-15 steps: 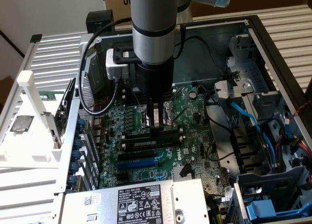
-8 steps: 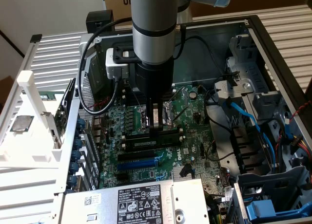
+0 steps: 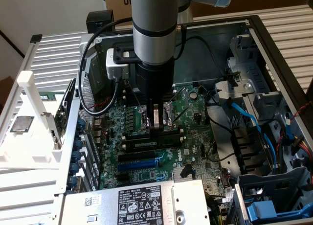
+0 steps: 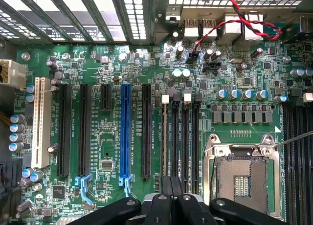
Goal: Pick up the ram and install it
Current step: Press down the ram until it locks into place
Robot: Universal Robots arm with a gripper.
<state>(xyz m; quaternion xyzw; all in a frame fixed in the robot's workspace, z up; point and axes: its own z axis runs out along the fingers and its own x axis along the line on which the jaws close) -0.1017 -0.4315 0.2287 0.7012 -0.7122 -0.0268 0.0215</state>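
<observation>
The ram (image 3: 142, 144) is a dark-green stick standing on edge in one of the black memory slots (image 4: 185, 137) on the motherboard, inside the open computer case. In the wrist view the ram (image 4: 164, 137) appears as a thin strip in the slot nearest the blue expansion slot (image 4: 125, 132). My gripper (image 3: 156, 131) points straight down over the stick's middle. Its fingers are shut together, with their tips at the ram's upper edge. In the wrist view the gripper (image 4: 171, 186) covers the stick's near end.
The bare CPU socket (image 4: 242, 176) lies beside the memory slots. The power supply (image 3: 137, 203) stands at the near side of the case. Blue cables (image 3: 254, 122) and a drive cage (image 3: 274, 205) fill the exterior view's right. A white rack (image 3: 29, 117) stands outside the case.
</observation>
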